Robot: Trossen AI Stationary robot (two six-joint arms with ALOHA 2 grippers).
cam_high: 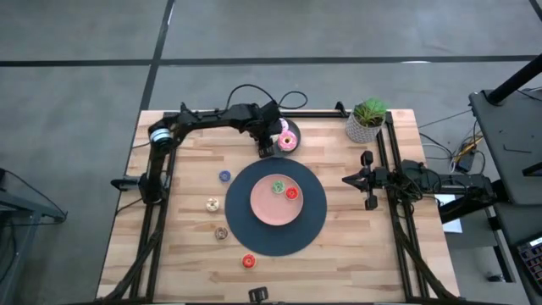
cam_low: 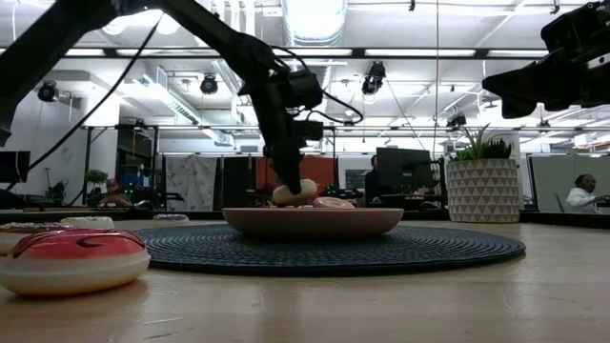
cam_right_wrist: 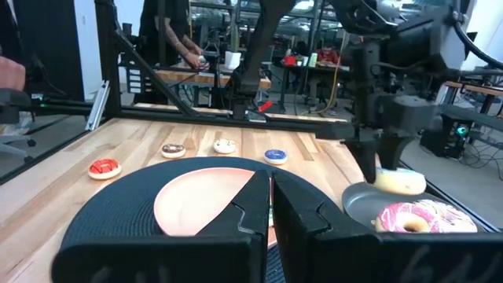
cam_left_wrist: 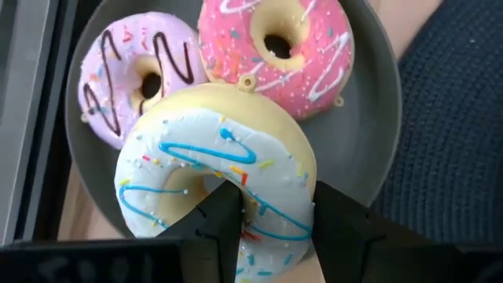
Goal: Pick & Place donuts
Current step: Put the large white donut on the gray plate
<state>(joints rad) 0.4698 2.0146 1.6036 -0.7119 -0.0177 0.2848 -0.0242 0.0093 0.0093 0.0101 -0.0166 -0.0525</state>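
Now the left fingers (cam_left_wrist: 267, 216) pinch the cream donut (cam_left_wrist: 216, 169) above the grey plate (cam_left_wrist: 377, 118); the pink plate (cam_high: 273, 202) lies nearer the front

left gripper (cam_left_wrist: 267, 216) clamped, right gripper (cam_right_wrist: 271, 200) closed

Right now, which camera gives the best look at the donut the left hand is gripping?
The left wrist view: the cream donut with blue icing fills the frame, pinched by the left hand. The right wrist view shows it small, the low view only side-on, and the high view hides it.

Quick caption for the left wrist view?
Left gripper shut on cream donut, above grey plate with two pink donuts.
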